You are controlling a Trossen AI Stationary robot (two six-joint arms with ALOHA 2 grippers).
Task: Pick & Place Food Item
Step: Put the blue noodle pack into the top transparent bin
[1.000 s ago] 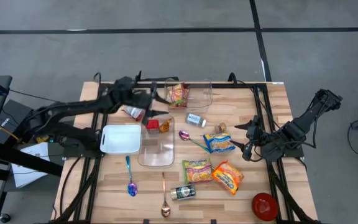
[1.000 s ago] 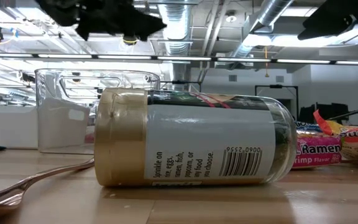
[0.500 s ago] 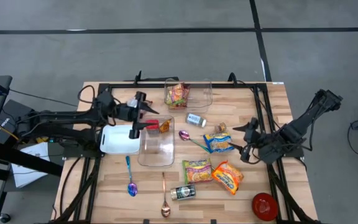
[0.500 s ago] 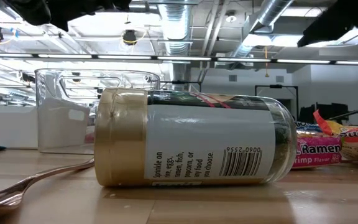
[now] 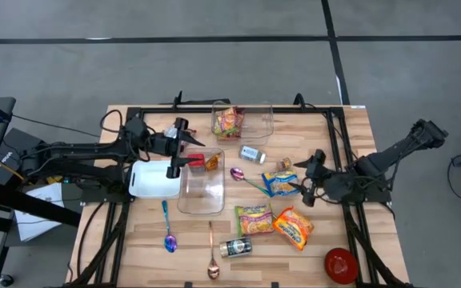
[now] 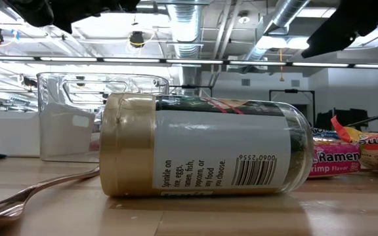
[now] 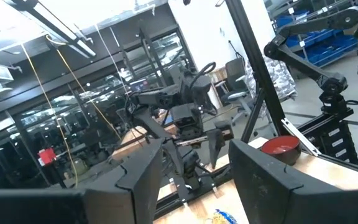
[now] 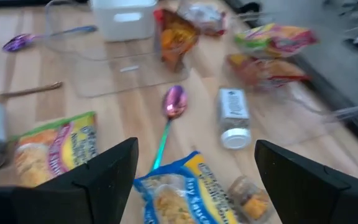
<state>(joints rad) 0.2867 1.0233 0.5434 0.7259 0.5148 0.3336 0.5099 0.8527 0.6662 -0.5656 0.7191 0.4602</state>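
Note:
My right gripper hovers open well above the blue-and-yellow noodle packet, which lies flat on the table; in the right wrist view the packet shows between the fingers, untouched. My left gripper stands open and empty over the far edge of the white container, beside a red snack. Another noodle packet leans inside the far clear container. A green packet and an orange packet lie nearer the front.
A clear container sits mid-table. A pink spoon, a white shaker and a small jar lie close to the packet. A spice jar lies on its side near the front, beside further spoons and a red bowl.
My left gripper has drawn back from beside the far clear container toward the table's left and near side, then kept still over the white container's edge. My right gripper has shifted toward the table's left, closer over the blue-and-yellow packet. No object has moved.

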